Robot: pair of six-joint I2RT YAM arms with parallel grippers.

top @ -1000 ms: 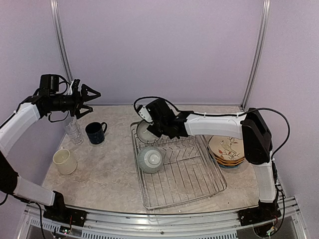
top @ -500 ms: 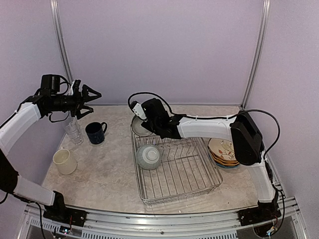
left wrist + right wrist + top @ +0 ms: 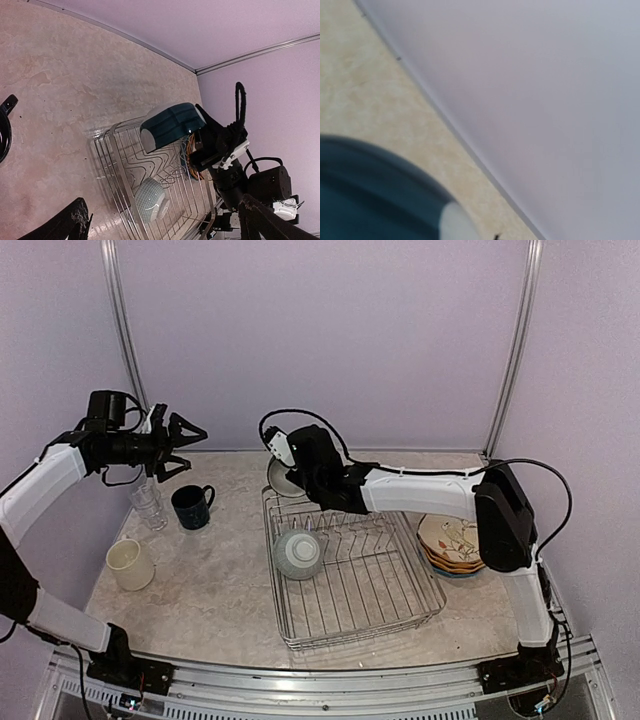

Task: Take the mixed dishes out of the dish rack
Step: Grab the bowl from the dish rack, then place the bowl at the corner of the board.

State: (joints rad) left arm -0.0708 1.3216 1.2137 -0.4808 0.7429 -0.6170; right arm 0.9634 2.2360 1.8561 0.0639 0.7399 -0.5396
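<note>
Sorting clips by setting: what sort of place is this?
Probably a robot lab cell, not a kitchen: plain lilac walls, metal frame posts, and a dish rack on a test table.

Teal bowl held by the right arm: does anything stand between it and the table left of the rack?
Nothing visible does. The teal bowl hangs clear above the dish rack's far-left corner; the navy mug stands further left.
</note>
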